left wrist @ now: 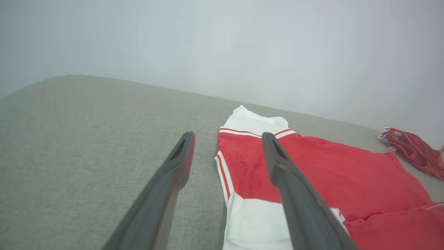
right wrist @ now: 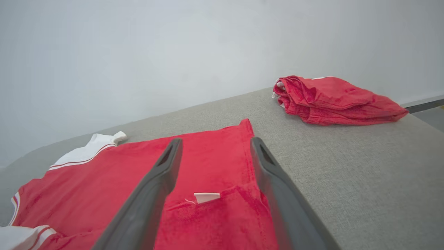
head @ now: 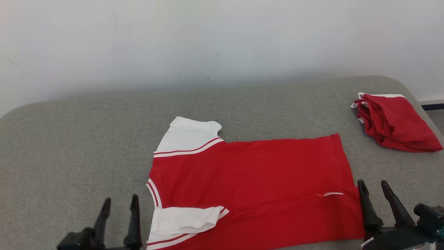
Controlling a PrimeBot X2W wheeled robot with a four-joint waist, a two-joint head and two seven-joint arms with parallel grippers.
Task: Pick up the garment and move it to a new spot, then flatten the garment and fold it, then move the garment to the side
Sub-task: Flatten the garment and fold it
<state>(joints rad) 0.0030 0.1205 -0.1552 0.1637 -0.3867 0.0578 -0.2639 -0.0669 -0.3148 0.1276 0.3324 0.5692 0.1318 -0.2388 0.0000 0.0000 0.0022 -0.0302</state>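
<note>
The garment (head: 249, 177), a red T-shirt with white red-striped sleeves, lies flat on the grey padded table (head: 69, 139), collar to the left and hem to the right. Its near long edge is folded over onto the body, with the near sleeve (head: 184, 218) on top and a white label (head: 329, 194) showing. My left gripper (head: 119, 205) stands open just left of the collar, nothing between its fingers. At the hem's near corner my right gripper (head: 376, 187) is open too. The left wrist view looks along the open left gripper (left wrist: 227, 139) at the shirt (left wrist: 329, 173). The right gripper (right wrist: 213, 144) hangs over the hem (right wrist: 211, 166).
A second red garment (head: 395, 121), folded into a bundle, lies at the table's far right corner, also seen as a bundle (right wrist: 333, 100) from the right wrist. A pale wall (head: 222, 41) stands right behind the table. Bare grey surface stretches left of the shirt.
</note>
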